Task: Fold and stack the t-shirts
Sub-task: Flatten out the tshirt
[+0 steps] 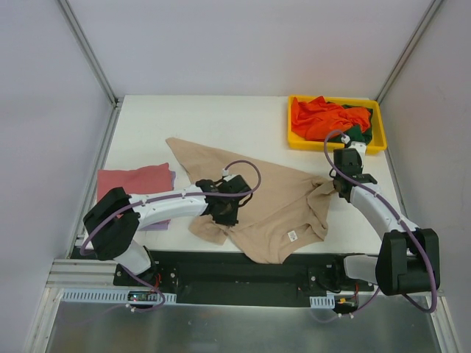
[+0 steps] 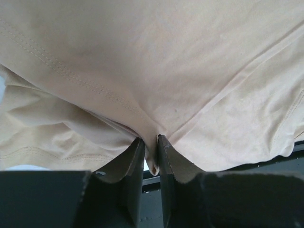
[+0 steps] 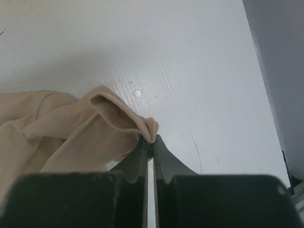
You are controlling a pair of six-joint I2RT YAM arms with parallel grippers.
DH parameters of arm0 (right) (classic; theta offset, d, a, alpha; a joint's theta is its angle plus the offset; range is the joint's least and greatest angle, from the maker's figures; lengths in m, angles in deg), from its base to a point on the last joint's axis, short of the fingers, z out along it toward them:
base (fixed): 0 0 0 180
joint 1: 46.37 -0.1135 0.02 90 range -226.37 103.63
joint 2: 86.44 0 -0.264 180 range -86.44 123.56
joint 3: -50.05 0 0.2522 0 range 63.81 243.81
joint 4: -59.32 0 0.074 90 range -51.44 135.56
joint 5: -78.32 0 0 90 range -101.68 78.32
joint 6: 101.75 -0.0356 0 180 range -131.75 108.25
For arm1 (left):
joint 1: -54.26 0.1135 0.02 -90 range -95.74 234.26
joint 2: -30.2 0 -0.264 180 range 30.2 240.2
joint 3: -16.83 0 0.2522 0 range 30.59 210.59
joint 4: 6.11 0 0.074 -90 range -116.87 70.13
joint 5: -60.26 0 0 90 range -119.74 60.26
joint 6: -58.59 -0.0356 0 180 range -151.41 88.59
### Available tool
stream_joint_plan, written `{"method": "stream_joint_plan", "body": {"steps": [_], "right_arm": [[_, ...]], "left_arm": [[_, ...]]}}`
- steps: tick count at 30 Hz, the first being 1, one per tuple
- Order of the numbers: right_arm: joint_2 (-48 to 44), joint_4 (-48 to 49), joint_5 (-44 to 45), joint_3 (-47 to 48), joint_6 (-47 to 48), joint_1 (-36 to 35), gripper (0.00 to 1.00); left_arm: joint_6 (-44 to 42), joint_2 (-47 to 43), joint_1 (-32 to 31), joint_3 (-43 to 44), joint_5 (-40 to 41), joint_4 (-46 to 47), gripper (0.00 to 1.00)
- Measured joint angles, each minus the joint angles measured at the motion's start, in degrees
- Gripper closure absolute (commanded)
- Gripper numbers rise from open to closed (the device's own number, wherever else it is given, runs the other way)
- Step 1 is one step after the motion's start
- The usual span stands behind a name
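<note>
A large tan-beige t-shirt (image 1: 272, 206) lies crumpled across the middle of the white table (image 1: 243, 121). My left gripper (image 1: 223, 211) is shut on a pinch of its cloth (image 2: 153, 142) near its left side. My right gripper (image 1: 340, 187) is shut on a bunched edge of the same shirt (image 3: 151, 127) at its right end. A folded dusty red t-shirt (image 1: 135, 181) lies at the left on a pale lilac one (image 1: 158, 223). Bright orange (image 1: 324, 118) and dark green (image 1: 359, 134) shirts lie in the yellow tray (image 1: 297, 140).
The yellow tray stands at the back right corner, just beyond my right gripper. Grey walls and metal posts close in the table on the left, right and back. The black base rail (image 1: 243, 276) runs along the near edge.
</note>
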Motion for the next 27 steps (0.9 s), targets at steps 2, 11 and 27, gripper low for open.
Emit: {"method": "stream_joint_plan", "body": {"steps": [2, 11, 27], "right_arm": [[0.2, 0.0, 0.0, 0.0, 0.0, 0.0, 1.00], [0.2, -0.4, 0.0, 0.0, 0.0, 0.0, 1.00], [-8.8, -3.5, -9.7, 3.6, 0.1, 0.1, 1.00]], "left_arm": [[0.0, 0.0, -0.3, 0.3, 0.1, -0.4, 0.91], [-1.6, -0.7, -0.3, 2.6, 0.2, -3.0, 1.00], [-3.7, -13.2, 8.1, 10.4, 6.4, -5.6, 1.00]]}}
